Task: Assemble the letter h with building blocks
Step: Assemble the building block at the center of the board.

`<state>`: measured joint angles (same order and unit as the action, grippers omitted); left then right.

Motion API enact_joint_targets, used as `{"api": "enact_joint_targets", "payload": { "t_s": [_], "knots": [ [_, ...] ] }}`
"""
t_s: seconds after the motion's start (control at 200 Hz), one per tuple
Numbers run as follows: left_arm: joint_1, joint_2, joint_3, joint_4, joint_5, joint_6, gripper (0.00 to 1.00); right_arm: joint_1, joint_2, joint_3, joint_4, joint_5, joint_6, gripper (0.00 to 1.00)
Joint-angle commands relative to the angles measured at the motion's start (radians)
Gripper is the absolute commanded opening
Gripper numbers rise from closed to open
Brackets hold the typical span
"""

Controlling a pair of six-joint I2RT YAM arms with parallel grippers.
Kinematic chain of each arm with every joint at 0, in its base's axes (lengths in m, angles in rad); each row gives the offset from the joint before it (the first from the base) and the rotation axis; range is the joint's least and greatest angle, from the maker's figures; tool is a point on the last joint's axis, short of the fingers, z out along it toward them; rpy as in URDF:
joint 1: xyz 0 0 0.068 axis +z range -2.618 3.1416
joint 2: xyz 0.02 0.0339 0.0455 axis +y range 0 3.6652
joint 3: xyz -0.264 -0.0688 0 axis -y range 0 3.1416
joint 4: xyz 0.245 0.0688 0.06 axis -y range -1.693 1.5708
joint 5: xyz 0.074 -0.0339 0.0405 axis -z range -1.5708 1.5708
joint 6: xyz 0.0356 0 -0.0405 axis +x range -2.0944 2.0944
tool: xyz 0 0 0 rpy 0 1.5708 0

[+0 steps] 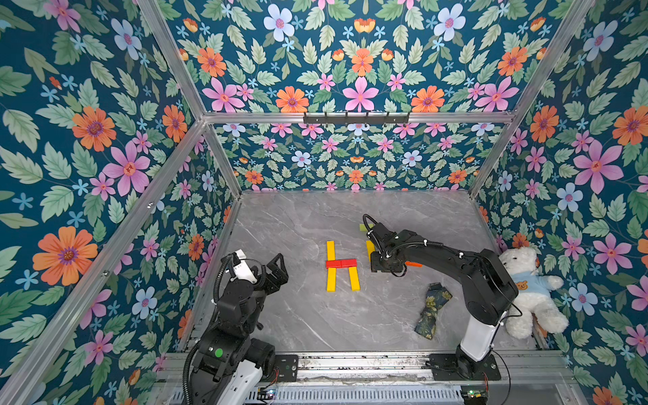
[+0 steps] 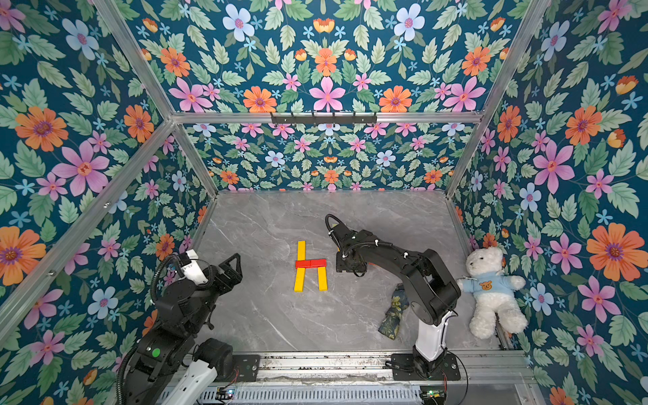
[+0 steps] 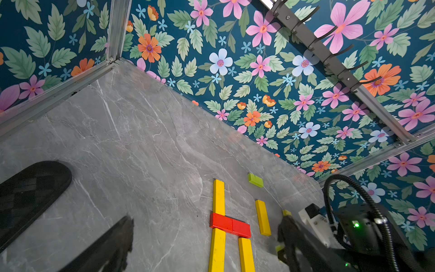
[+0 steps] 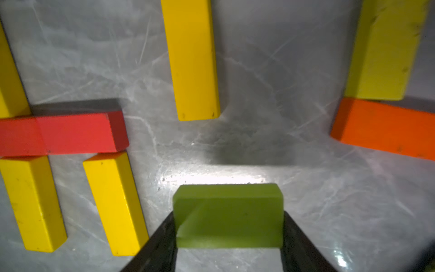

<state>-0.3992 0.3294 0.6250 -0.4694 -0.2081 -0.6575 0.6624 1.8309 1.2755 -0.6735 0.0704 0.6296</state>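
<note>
Nearest the right wrist camera, a green block (image 4: 227, 207) sits clamped across its length between the two black fingers (image 4: 160, 245) of the right gripper (image 4: 228, 226). The jaws stand at a medium gap set by the block. Whether the block rests on the table (image 1: 298, 217) or hangs just above it cannot be told. Just beyond the gripper lies a loose yellow block (image 4: 193, 58), apart from all others. To the robot's left of that block lies the letter h (image 1: 340, 266), near the table centre in both top views. It consists of an upright (image 1: 330, 250) of yellow blocks in line, a crossbar (image 1: 341, 263) of two red blocks laid end to end, and a short yellow leg (image 1: 354, 278). One end of the leg touches the crossbar near its outer end. On the gripper's other side an orange block (image 4: 386, 131) lies flat, with a yellow-green block (image 4: 386, 47) butting against its long side. A second green block (image 3: 255, 180) lies farther toward the back wall, apart from the rest. The left gripper (image 3: 98, 196) is held above the table on the robot's left, well apart from the blocks. Its jaws are wide apart with nothing between them. A cloth scrap (image 1: 432, 310) lies near the right arm's base. A teddy (image 1: 529, 291) lies by the right wall.
</note>
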Motion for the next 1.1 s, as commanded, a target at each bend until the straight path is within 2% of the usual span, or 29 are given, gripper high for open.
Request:
{"api": "enact_joint_targets", "payload": {
  "t_s": [0.0,0.895,1.095],
  "knots": [
    [0.001,0.006,-0.001,0.029,0.004,-0.007,1.0,0.006,0.022,-0.002,0.045,-0.013,0.03,0.56],
    [0.003,0.006,0.002,0.023,-0.002,-0.005,1.0,0.015,0.167,0.095,0.022,0.08,0.003,0.58],
    [0.003,0.006,0.0,0.023,-0.001,-0.005,1.0,0.008,0.162,0.072,0.029,0.076,0.001,0.58]
  ]
}}
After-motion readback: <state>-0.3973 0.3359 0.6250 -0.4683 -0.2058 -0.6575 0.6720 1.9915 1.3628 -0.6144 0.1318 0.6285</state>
